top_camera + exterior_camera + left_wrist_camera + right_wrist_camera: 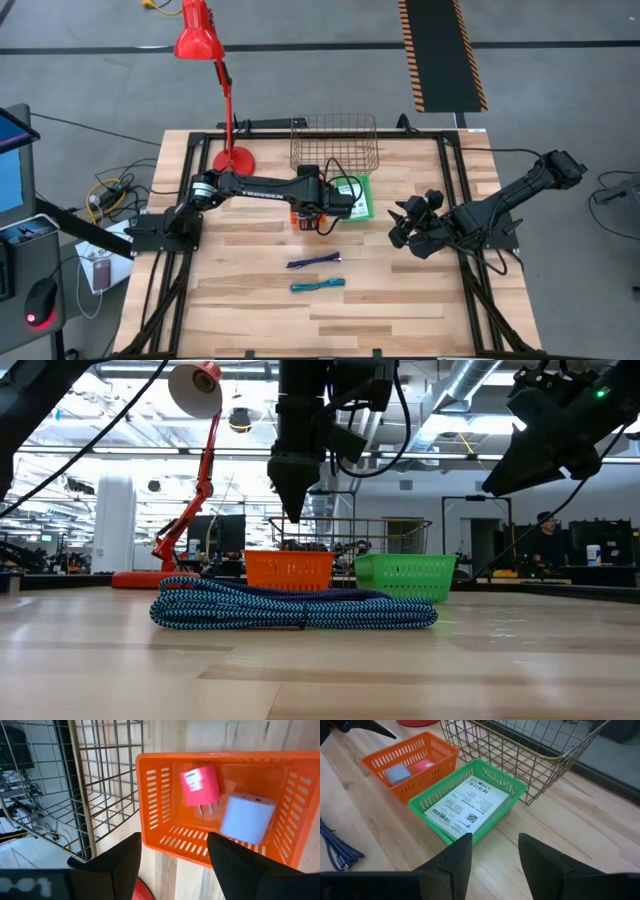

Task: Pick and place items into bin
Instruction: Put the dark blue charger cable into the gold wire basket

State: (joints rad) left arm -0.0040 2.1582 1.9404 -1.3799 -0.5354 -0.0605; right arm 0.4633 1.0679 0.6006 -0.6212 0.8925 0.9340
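An orange slotted bin [160, 795] holds a pink plug charger [200, 787] and a pale blue-white block [247, 817]. My left gripper [175, 865] hangs open right above this bin, fingers pointing down [292, 490], touching nothing. Beside it, a green bin [470, 805] holds a flat white card with black print [467, 807]. My right gripper [495, 852] is open, raised to the right of the green bin [405, 225]. A purple-blue braided cord bundle [315, 262] and a teal one [318, 285] lie on the wooden table nearer the front.
A wire basket [333, 140] stands behind the two bins. A red desk lamp [200, 40] rises from its base [233, 158] at the far left. In the low view the cord bundles [295, 605] lie in front of the bins. Bare wood [400, 300] stretches along the near edge.
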